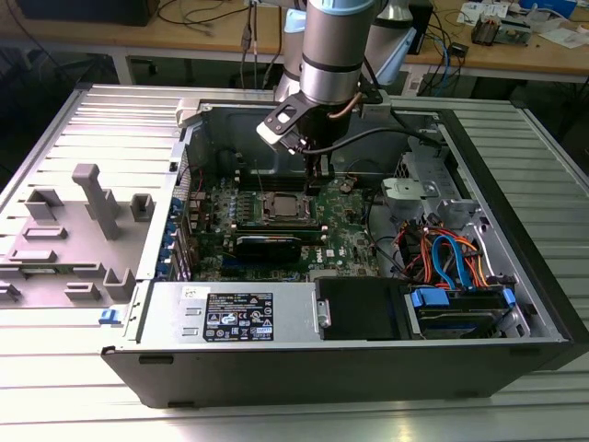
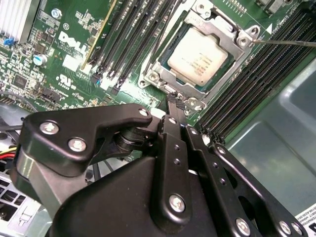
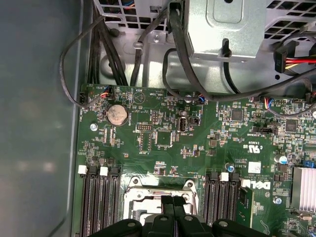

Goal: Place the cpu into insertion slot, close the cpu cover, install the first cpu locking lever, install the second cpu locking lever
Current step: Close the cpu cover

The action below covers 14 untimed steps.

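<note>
Claw (image 2: 176,102) pinched shut on nothing, tip just beside the cover (image 2: 160,69) rim.
Exterior view: cpu (image 1: 287,208) lies at 8 o'clock from the tip, close in, seated flat on the board (image 1: 345,239), cover lowered round it; claw points straight down.

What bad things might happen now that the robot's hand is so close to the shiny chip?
The hand sits right at the edge of the cpu cover, near the memory slots. If it slips sideways, it might scrape the green board or bump those slots. Pushing too hard could press the cover against the cpu.
</note>
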Tool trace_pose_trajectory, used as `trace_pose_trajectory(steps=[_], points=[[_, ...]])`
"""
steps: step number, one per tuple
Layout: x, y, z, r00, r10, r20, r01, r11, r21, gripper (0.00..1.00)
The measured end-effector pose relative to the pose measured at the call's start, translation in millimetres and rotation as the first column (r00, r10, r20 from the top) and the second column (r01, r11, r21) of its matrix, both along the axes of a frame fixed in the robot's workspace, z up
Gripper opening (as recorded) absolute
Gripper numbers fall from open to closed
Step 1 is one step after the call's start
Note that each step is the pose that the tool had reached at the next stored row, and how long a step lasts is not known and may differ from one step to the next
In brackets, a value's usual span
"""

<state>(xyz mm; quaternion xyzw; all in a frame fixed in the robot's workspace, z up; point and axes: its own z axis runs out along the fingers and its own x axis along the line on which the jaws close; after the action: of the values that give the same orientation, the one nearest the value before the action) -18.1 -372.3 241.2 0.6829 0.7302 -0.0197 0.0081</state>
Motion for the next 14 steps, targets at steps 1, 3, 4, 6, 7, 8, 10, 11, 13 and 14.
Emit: trace_pose_trajectory(steps=[1,3,4,6,7,8,10,11,13,14], points=[[-2.2,-0.2,-1.2,1.0000,0.000,0.0001,0.000,1.0000,0.0001,0.11],[-5.4,-0.5,-2.9,1.0000,0.000,0.0003,0.000,1.0000,0.0002,0.11],[-7.2,-0.6,-3.9,1.0000,0.000,0.0005,0.000,1.0000,0.0003,0.11],[-15.0,-1.1,-5.8,1.0000,0.000,0.0005,0.000,1.0000,0.0001,0.11],[-18.3,-1.3,-6.2,1.0000,0.000,0.0004,0.000,1.0000,0.0002,0.11],[-21.3,-1.4,-6.5,1.0000,0.000,0.0005,0.000,1.0000,0.0002,0.11],[-27.7,-1.9,-6.9,1.0000,0.000,0.0004,0.000,1.0000,0.0002,0.11],[-30.1,-2.2,-7.2,1.0000,0.000,0.0004,0.000,1.0000,0.0002,0.11],[-32.8,-2.6,-8.1,1.0000,0.000,0.0005,0.000,1.0000,0.0002,0.11],[-34.5,-2.7,-8.5,1.0000,0.000,0.0004,0.000,1.0000,0.0002,0.11]])
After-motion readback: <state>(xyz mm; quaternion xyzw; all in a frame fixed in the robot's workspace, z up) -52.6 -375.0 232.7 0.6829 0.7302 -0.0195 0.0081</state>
